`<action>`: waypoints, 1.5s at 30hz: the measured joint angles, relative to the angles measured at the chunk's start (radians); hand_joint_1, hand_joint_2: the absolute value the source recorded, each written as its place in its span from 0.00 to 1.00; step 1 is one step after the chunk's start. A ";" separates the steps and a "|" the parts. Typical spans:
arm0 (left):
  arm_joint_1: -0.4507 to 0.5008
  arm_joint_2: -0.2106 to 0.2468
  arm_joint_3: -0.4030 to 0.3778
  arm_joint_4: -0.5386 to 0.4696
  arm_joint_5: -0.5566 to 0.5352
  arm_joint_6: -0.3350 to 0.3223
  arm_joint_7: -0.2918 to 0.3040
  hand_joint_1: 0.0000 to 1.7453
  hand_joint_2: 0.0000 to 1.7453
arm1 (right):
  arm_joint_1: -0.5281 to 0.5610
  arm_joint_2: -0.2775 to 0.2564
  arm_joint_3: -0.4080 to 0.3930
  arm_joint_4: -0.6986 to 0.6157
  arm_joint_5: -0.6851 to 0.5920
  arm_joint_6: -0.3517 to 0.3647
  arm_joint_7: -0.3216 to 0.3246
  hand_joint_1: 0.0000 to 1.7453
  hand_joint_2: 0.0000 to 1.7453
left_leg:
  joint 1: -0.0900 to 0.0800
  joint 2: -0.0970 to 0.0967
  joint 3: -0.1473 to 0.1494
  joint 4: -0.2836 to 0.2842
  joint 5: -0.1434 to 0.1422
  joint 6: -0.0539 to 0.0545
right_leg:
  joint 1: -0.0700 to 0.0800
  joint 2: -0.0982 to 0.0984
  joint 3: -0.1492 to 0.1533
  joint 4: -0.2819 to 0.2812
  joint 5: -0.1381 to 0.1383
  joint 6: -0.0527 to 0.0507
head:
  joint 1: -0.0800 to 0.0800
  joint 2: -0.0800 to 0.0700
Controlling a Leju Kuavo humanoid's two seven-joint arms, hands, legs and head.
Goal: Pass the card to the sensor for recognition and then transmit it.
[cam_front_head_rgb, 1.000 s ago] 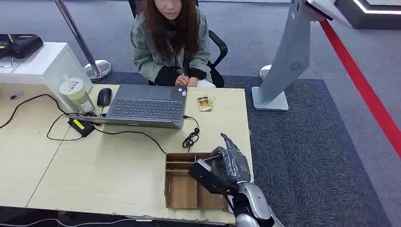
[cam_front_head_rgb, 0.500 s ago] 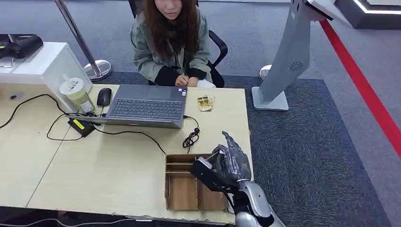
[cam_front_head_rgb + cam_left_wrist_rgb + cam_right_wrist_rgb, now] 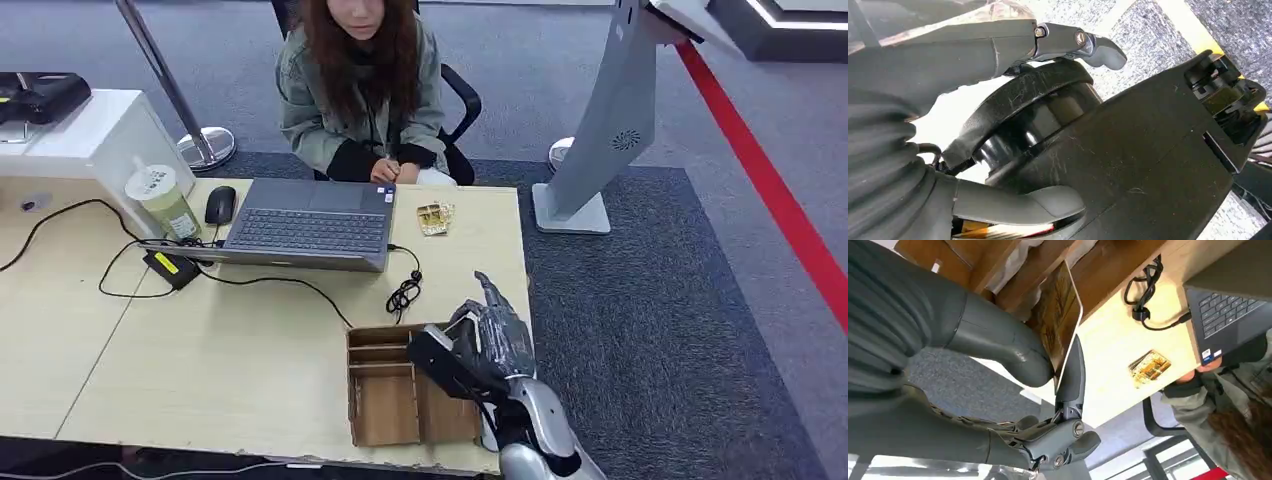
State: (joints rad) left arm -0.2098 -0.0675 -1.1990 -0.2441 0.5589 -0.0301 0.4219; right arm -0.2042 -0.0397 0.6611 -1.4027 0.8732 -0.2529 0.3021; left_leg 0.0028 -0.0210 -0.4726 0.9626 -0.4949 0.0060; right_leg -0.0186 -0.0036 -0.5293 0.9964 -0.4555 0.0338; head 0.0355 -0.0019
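- Right wrist view: right hand [image 3: 998, 365] pinches a card [image 3: 1060, 320] between the thick thumb and one dark finger; card shows a brown, gold-patterned face with a pale edge. The other fingers curl below, clear of the card.
- Head view: the same right hand [image 3: 478, 345] is raised over the far right corner of the wooden divided box [image 3: 385, 400], which sits at the near edge of the table [image 3: 200, 360]. Card seen edge-on here, hard to make out.
- Card position: in the hand, lifted above the box compartments, touching neither box nor table.
- Left hand [image 3: 938, 165]: seen in the left wrist view, thumb and a dark finger apart, nothing visibly between them; a red-and-yellow strip shows under the thumb, identity unclear.
- Other stock on table: open laptop [image 3: 305, 225], mouse [image 3: 220, 204], lidded drink cup [image 3: 163, 200], coiled black cable [image 3: 404, 293], small stack of gold cards [image 3: 434, 217] beside the laptop.
- Person [image 3: 360, 90] seated behind the laptop, hands at the table edge.
- Sensor: no device can be identified with confidence as the reader.
- Progress, as judged: card pick-up appears done; presenting it to the sensor and handing it on both remain.
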 joint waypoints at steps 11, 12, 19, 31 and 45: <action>0.000 0.000 0.000 0.000 -0.005 0.000 -0.005 0.00 1.00 | 0.001 0.000 -0.015 -0.006 -0.034 -0.003 -0.002 1.00 1.00 | 0.000 0.000 0.000 0.000 0.000 0.000 | 0.000 0.000 0.000 0.000 0.000 0.000 | 0.000 0.000; 0.000 0.000 0.000 0.000 -0.006 0.000 -0.005 0.00 1.00 | 0.001 0.000 -0.016 -0.009 -0.037 -0.004 -0.002 1.00 1.00 | 0.000 0.000 0.000 0.000 0.000 0.000 | 0.000 0.000 0.000 0.000 0.000 0.000 | 0.000 0.000; 0.000 0.000 0.000 0.000 -0.010 0.000 -0.008 0.00 1.00 | 0.001 0.000 -0.023 -0.023 -0.037 -0.004 -0.002 1.00 1.00 | 0.000 0.000 0.000 0.000 0.000 0.000 | 0.000 0.000 0.000 0.000 0.000 0.000 | 0.000 0.000; 0.001 0.000 0.000 0.000 -0.015 0.000 -0.013 0.00 1.00 | 0.004 0.000 -0.039 -0.033 -0.114 -0.043 -0.016 1.00 1.00 | 0.000 0.000 0.000 0.000 0.000 0.000 | 0.000 0.000 0.000 0.000 0.000 0.000 | 0.000 0.000; 0.001 0.000 0.001 0.000 -0.018 0.000 -0.013 0.00 1.00 | 0.014 0.000 -0.069 -0.034 -0.185 -0.086 -0.043 1.00 1.00 | 0.000 0.000 0.000 0.000 0.000 0.000 | 0.000 0.000 0.000 0.000 0.000 0.000 | 0.000 0.000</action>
State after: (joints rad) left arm -0.2085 -0.0671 -1.1978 -0.2445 0.5413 -0.0305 0.4089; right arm -0.1898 -0.0393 0.5924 -1.4366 0.6878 -0.3388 0.2594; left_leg 0.0028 -0.0208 -0.4722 0.9626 -0.4949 0.0059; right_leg -0.0186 -0.0035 -0.5293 0.9964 -0.4554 0.0338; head 0.0351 -0.0019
